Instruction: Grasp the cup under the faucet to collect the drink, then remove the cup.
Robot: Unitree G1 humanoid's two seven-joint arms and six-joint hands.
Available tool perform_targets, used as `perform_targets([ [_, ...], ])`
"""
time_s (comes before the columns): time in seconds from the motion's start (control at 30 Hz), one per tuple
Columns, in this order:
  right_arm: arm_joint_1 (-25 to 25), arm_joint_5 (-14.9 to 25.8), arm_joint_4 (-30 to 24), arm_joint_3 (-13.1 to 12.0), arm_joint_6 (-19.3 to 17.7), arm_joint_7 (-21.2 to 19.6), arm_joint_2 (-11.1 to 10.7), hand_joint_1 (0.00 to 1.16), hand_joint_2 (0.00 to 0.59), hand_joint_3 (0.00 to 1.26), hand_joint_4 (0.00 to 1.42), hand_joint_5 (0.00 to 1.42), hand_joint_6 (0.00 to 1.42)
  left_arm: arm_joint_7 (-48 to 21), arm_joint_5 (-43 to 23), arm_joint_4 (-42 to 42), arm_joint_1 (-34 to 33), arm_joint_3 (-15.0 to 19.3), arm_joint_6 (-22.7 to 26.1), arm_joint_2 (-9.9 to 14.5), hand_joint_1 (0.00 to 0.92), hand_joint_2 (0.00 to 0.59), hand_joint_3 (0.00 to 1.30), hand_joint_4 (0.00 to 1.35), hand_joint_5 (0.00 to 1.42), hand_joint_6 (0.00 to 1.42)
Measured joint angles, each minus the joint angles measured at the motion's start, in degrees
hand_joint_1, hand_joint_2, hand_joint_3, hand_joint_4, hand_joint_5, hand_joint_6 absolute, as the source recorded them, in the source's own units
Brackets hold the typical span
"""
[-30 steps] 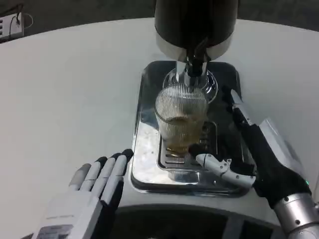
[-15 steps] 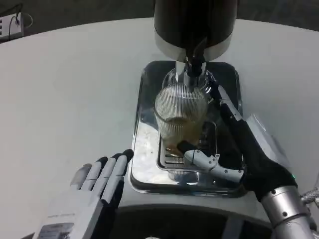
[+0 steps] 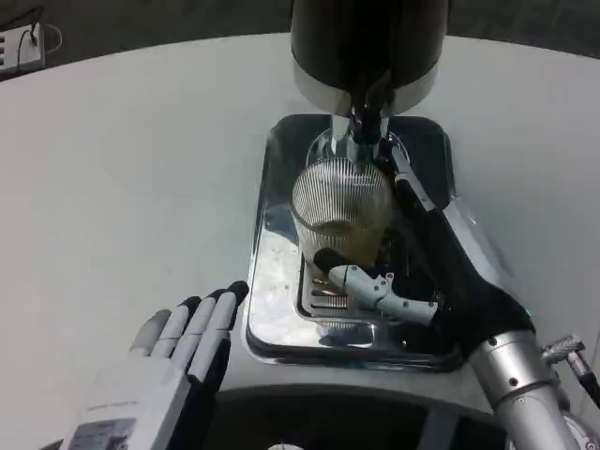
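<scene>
Ribbed glass cup [image 3: 340, 217] sits on the drip grate of the steel tray [image 3: 272, 319], directly under the faucet [image 3: 366, 122] of the dark dispenser [image 3: 367, 47]. Amber drink fills roughly the lower part of the cup. Right hand [image 3: 412, 272] is at the cup's right side: thumb [image 3: 370, 286] reaches across the near base of the cup, long fingers [image 3: 412, 192] run up the far-right side by the rim. Hand wraps around the cup, spread wide; can't tell if contact is firm. Left hand [image 3: 178, 347] is held in the air, near-left of the tray, fingers straight and together, holding nothing. Power strip [image 3: 21, 45] at far-left edge.
</scene>
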Motion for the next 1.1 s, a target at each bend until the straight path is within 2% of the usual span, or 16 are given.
perform_targets([
  [0.73, -4.4, 0.07, 6.72, 0.92, -2.62, -1.94, 0.88, 0.59, 0.233, 0.0, 0.08, 0.12, 0.24, -0.32, -0.35, -0.82, 0.45, 0.65, 1.53, -0.01, 0.0, 0.153, 0.0, 0.0, 0.0, 0.0],
  [1.1, -5.89, 0.13, 9.97, 1.73, -4.37, -3.65, 1.03, 0.66, 0.23, 0.05, 0.16, 0.2, 0.33, -1.21, -0.51, -1.02, 0.29, 0.93, 2.55, -0.01, 0.0, 0.153, 0.0, 0.0, 0.0, 0.0],
])
